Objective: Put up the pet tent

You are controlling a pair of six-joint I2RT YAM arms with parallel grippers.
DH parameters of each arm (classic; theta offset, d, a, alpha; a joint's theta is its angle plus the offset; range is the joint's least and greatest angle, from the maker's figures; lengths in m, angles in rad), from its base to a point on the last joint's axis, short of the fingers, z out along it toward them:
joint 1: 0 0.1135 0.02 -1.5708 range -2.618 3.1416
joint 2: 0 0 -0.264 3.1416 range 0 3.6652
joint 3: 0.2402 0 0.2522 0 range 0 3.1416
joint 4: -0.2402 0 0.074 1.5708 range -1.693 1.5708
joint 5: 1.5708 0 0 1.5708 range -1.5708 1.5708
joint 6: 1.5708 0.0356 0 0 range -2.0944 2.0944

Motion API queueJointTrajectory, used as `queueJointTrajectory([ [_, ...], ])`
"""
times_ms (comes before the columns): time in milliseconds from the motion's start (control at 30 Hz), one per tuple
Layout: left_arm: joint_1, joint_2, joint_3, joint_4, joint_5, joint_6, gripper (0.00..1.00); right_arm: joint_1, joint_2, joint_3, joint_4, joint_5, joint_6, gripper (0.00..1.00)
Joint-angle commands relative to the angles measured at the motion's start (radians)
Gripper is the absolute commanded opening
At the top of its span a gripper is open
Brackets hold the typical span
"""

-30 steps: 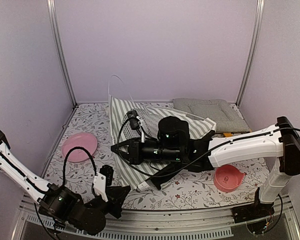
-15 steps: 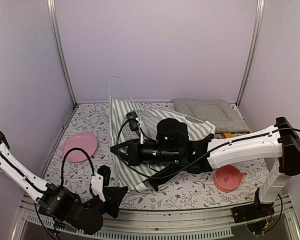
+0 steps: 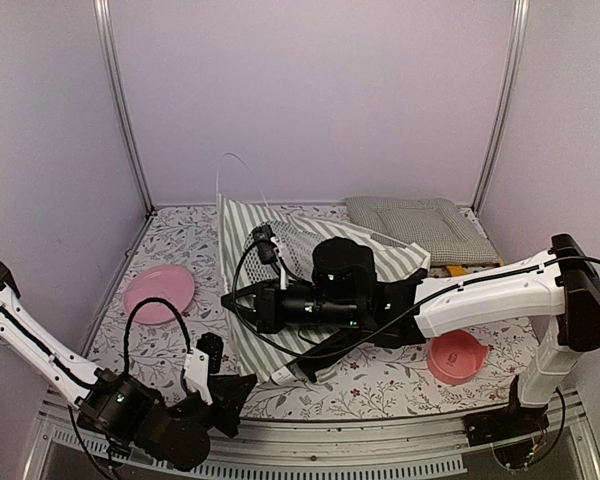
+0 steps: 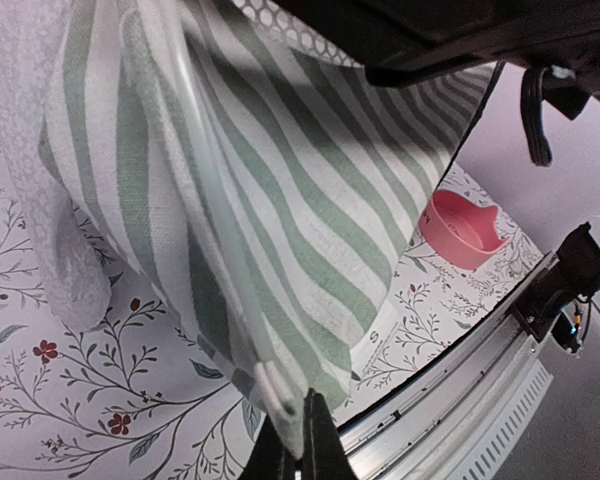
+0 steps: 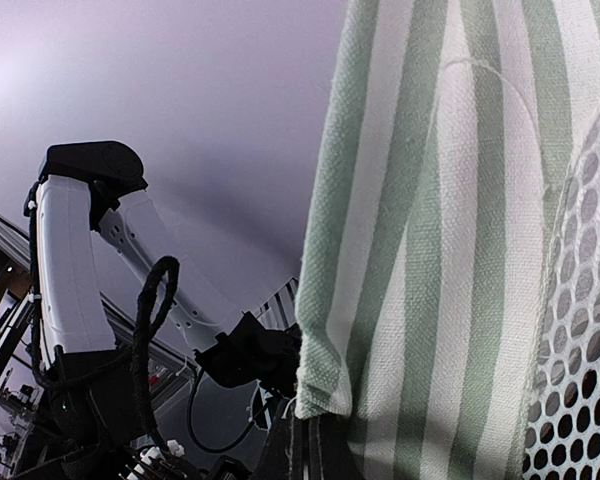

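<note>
Left claw (image 4: 302,442): jaws pinched together, and the near corner hem of the pet tent (image 4: 280,200) runs down into the tips. It looks clamped on the fabric, just beside the end of the white pole sleeve (image 4: 265,380). In the top view this claw (image 3: 248,385) sits low at the near bench edge, with its tip at the tent's near corner.

Right claw (image 5: 310,440): also narrow, closed on a hemmed edge of the striped cloth, which rises straight up from the tips. In the top view the arm reaches in from the right across the tent, and its claw (image 3: 230,297) is at the tent's left edge.

The tent (image 3: 238,230) is mid-bench, held up off the bench by both claws. A thin white pole (image 3: 223,175) arcs up toward the back wall. The mesh curtain (image 3: 298,240) lies over the stripes behind the right wrist.

The gingham cushion (image 3: 420,222) is back right, just beside the tent. The pink plate (image 3: 159,292) is on the left, apart from the tent. The pink bowl (image 3: 456,356) is near right. The bench (image 3: 180,240) has a floral cover.
</note>
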Motion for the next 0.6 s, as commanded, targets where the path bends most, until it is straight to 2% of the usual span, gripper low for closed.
queueJointTrajectory([
  [0,-0.043,0.018,-0.008,-0.049,0.109,-0.004,0.0,-0.026,-0.045,0.029,0.117,0.1,-0.042,0.0],
  [567,-0.043,0.004,0.013,-0.054,0.097,0.032,0.0,-0.026,-0.012,0.021,0.112,0.112,-0.04,0.0],
])
